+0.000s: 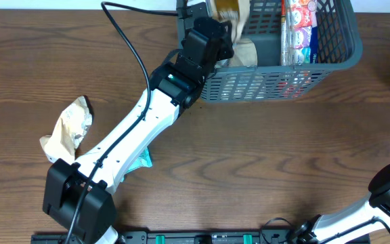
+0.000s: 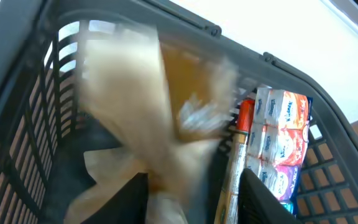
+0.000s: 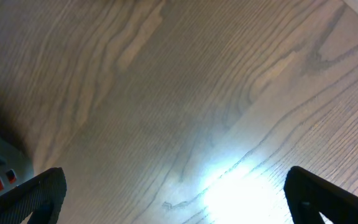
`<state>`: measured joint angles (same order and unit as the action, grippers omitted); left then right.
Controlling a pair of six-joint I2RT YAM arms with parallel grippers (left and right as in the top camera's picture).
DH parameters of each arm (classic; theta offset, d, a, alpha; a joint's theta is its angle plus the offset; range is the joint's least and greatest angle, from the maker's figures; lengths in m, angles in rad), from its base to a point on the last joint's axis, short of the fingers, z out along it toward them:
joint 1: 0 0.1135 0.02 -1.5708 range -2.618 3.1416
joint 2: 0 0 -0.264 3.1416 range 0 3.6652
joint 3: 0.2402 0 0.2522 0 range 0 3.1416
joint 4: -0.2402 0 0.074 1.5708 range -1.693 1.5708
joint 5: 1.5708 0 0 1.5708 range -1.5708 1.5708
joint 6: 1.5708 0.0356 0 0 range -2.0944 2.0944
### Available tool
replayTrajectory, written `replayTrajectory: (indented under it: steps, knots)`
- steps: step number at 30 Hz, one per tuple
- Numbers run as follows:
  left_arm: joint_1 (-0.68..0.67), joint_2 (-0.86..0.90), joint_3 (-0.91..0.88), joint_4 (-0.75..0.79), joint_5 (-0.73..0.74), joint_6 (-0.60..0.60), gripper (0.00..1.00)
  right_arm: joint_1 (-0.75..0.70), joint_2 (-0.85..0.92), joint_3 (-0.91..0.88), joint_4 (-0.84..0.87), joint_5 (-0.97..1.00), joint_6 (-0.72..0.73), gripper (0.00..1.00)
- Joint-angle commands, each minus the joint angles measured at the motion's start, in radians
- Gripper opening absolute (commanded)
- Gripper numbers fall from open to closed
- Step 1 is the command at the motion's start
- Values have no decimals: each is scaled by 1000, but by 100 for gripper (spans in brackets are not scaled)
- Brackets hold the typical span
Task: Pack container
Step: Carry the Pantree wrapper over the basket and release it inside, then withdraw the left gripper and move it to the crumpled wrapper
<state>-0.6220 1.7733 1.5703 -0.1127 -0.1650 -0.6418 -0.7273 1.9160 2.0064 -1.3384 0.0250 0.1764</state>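
Note:
The container (image 1: 276, 85), a dark grey-blue lattice basket, stands at the table's far edge. My left gripper (image 1: 225, 30) reaches in over its left end. In the left wrist view its rim (image 2: 185, 18) arches overhead, and my left gripper (image 2: 194, 205) is partly open. A tan packet (image 2: 142, 106), blurred by motion, lies against the left finger with a gap to the right finger. The same tan packet (image 1: 239, 20) shows at the basket's left end. My right gripper (image 3: 176, 199) is open over bare wood, holding nothing.
Colourful snack packets (image 1: 302, 20) and a long stick packet (image 2: 238, 162) lie in the basket's right half. A crumpled tan packet (image 1: 70, 129) sits on the table at left. A teal packet (image 1: 144, 160) peeks from under the left arm. The right arm (image 1: 384, 196) rests at bottom right.

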Motion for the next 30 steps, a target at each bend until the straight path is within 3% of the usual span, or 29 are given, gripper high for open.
replayTrajectory:
  steps: [1,8,14,18,25,30]
  knots:
    - [3,13,33,-7,-12,21,41,-7,0,-6,-5,-3,13,100]
    - [3,13,33,0,-13,64,45,-7,0,-6,-6,-3,13,99]
    - [3,-33,33,0,-77,130,79,-7,0,-6,1,8,9,99]
    - [4,-112,33,-15,-209,170,98,-9,0,-6,16,46,10,99]
    - [22,-296,33,-142,-391,245,99,-21,0,-6,22,49,10,99]
    - [60,-401,33,-231,-416,246,99,-21,0,-6,27,48,10,99]
